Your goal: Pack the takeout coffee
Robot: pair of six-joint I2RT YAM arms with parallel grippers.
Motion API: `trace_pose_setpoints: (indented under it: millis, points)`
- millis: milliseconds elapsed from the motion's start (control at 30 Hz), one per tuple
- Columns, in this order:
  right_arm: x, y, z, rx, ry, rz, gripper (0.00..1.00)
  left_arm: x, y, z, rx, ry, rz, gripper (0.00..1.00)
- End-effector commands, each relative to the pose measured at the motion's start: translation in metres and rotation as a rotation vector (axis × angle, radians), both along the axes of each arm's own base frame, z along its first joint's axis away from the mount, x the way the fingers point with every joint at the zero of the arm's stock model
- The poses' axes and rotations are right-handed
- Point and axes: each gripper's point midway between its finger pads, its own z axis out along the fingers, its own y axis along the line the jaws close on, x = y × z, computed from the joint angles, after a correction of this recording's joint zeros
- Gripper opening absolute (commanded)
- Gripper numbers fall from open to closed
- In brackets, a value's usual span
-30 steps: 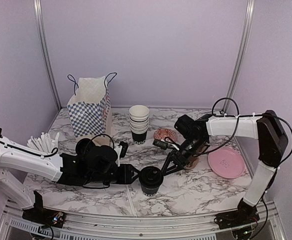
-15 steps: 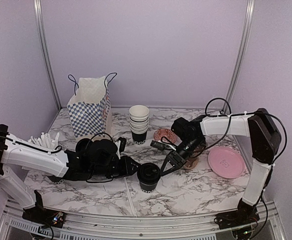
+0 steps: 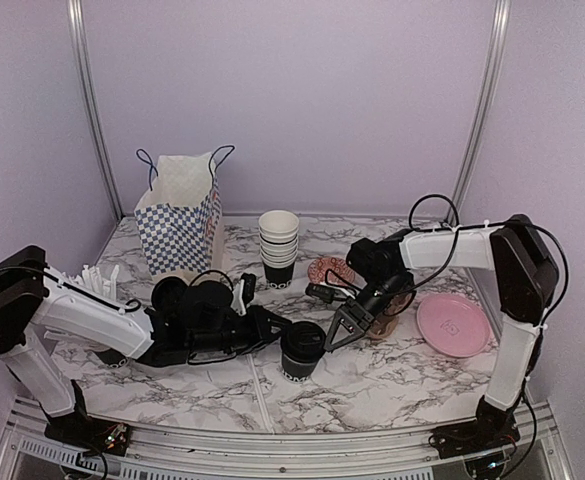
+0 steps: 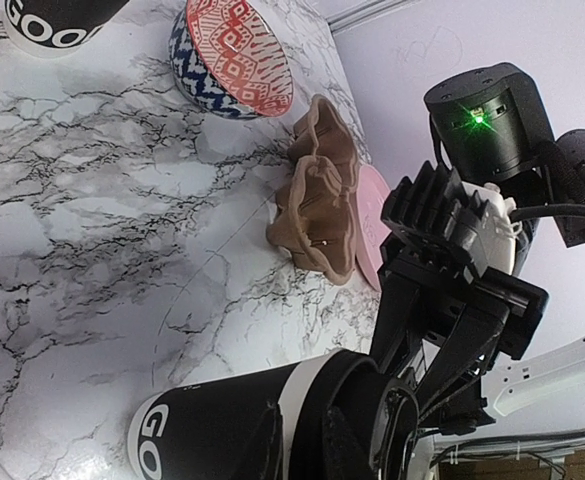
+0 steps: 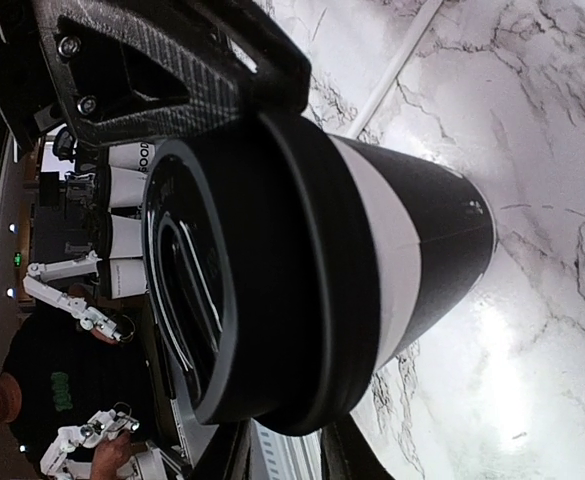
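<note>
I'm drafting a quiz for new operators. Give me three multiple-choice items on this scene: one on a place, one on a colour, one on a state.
1. The checked bag stands: A) back left; B) front right; C) dead centre.
2. The plate is: A) green; B) pink; C) yellow.
3. The single coffee cup is: A) lidless; B) tipped over; C) lidded and upright.
Answers: 1 A, it sits in the far left corner; 2 B, its whole face is pink; 3 C, the black lid is on and its base is down.
</note>
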Motion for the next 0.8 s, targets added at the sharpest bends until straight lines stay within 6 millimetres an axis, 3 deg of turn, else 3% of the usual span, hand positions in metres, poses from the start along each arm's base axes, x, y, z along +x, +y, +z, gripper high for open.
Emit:
trace_pose_setpoints:
  millis: [0,167,233,300,367,533,767]
  points:
    - [0.044,-0.016,-0.073,-0.236,-0.248,-0.018,0.21,-0.088,0.06,-0.132,0.409,0.332,-0.166,0.14]
    - [0.041,-0.013,-0.078,-0.255,-0.268,-0.008,0.19,-0.096,0.058,-0.126,0.401,0.317,-0.176,0.14]
    - [0.038,-0.008,-0.073,-0.221,-0.253,0.016,0.19,-0.096,0.049,-0.114,0.387,0.259,-0.199,0.15]
    - [0.037,-0.002,-0.059,-0.168,-0.256,0.031,0.19,-0.091,0.037,-0.094,0.366,0.157,-0.224,0.18]
    - [0.034,0.007,-0.032,-0.071,-0.259,0.047,0.2,-0.083,0.032,-0.077,0.37,0.088,-0.214,0.21]
    - [0.026,0.011,0.013,0.052,-0.31,0.073,0.31,-0.062,0.031,-0.047,0.392,-0.034,-0.161,0.28]
    - [0.019,0.005,0.027,0.073,-0.335,0.085,0.39,-0.042,0.012,-0.006,0.393,-0.184,-0.162,0.41]
